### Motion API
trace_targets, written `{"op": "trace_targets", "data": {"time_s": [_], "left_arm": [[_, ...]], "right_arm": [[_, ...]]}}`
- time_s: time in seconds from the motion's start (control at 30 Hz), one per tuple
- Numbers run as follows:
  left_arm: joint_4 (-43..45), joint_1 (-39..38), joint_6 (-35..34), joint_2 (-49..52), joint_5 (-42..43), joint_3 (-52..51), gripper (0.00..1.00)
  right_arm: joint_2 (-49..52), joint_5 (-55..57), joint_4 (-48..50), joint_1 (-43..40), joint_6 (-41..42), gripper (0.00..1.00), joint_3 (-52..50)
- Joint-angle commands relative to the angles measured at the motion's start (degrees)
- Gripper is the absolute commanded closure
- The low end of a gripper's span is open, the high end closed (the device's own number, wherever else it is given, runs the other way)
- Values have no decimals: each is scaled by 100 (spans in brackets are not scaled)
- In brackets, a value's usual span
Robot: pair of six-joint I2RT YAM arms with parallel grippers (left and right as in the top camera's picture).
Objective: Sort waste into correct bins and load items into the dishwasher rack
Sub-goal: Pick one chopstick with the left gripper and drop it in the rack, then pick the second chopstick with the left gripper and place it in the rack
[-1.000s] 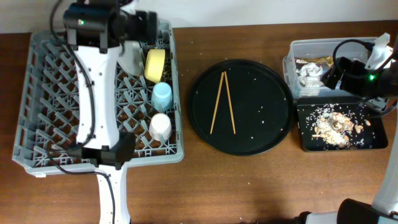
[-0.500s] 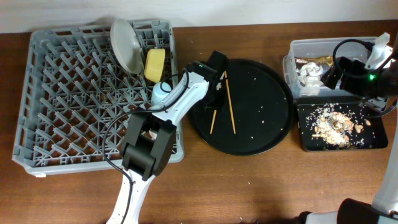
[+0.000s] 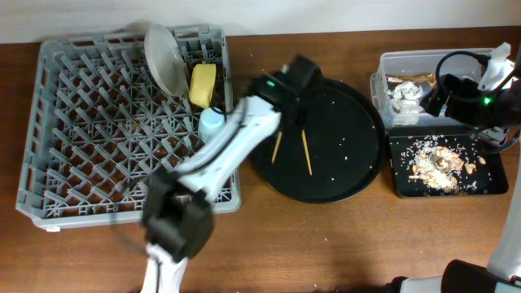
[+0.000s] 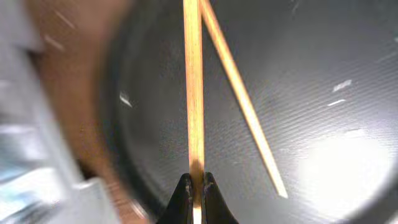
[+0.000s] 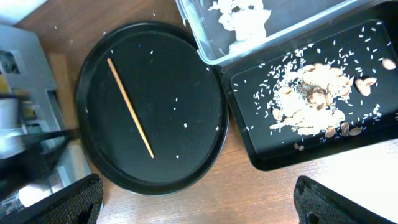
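One wooden chopstick lies on the round black tray (image 3: 326, 138); another is held up off it. My left gripper (image 4: 194, 186) is shut on one chopstick (image 4: 194, 93), which runs straight up from its tips. The other chopstick (image 4: 242, 106) lies free beside it, slanting right. From overhead, the left gripper (image 3: 282, 130) is blurred over the tray's left side. My right gripper (image 5: 199, 205) hangs open and empty, high over the bins (image 3: 456, 94). The right wrist view shows only one chopstick (image 5: 130, 109). The clear tub (image 3: 395, 65) holds tissue and a wrapper. The black rectangular tray (image 3: 480, 185) holds food scraps (image 3: 435, 161).
The grey rack (image 3: 81, 122) fills the left side, with a plate (image 3: 163, 57), a yellow bowl (image 3: 203, 83) and a blue cup (image 3: 212, 122) along its right edge. White crumbs dot the round tray. My left arm crosses the rack's front right corner.
My left arm swung from the rack's back over to the round tray, and its jaws closed on a chopstick. The right arm has not moved.
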Motion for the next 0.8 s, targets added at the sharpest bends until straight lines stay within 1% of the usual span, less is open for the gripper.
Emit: {"op": "trace_targets", "data": {"time_s": [0.0,0.03,0.07,0.1,0.13,0.17,0.23,0.3,0.4,0.43,0.47,0.5,0.53,0.57,0.6,0.67,0.73,0.77], "left_arm": [[-581,450,83,-1259,-337,223,99],[-1104,748,-35,-1537,-507,223,99],[-1587,1005,-354,-1668,-619,223,99],[-2164,1357,-522,-1742,-619,223,99],[-2448,1558,-522,-1735,-621,199,99],[-2511,1779,-518,-1729,-632,-85,99],[-2184,2028,-538,-1727,-791,-791,99],[-1567,2439,-531,-1727,-796,-1482,99],[-564,2671,-341,-1727,-798,-2601,100],[-184,2765,-184,-1727,-785,-2970,99],[59,2793,-122,-1727,-769,-3195,99],[122,2793,-122,-1727,-772,-3250,98],[136,2793,-122,-1729,-774,-3248,77],[138,2820,-120,-1729,-772,-3230,71],[11,2841,-31,-1762,-748,-3071,70],[-490,2817,-11,-1915,-717,-2308,63],[-704,2804,-13,-2031,-229,-1659,57],[-621,2660,-15,-2050,264,-1246,52]], "right_arm": [[-13,11,0,-4,-17,2,13],[-13,11,-2,-4,-17,1,13],[-13,11,0,-4,-17,2,13],[-13,11,-2,-4,-17,1,13],[-13,11,-2,-4,-17,2,13],[-13,11,0,-4,-17,2,13],[-13,11,0,-4,-17,1,13],[-13,11,0,-4,-17,2,13],[-13,11,-2,-4,-17,2,13],[-13,11,0,-4,-17,2,13],[-13,11,-2,-4,-17,2,13],[-13,11,0,-4,-17,2,13],[-13,11,0,-4,-17,1,13],[-13,11,0,-4,-17,2,13],[-13,11,0,-4,-17,2,13],[-13,11,0,-4,-17,2,13],[-13,11,-2,-4,-17,2,13],[-13,11,0,-4,-17,1,13]]}}
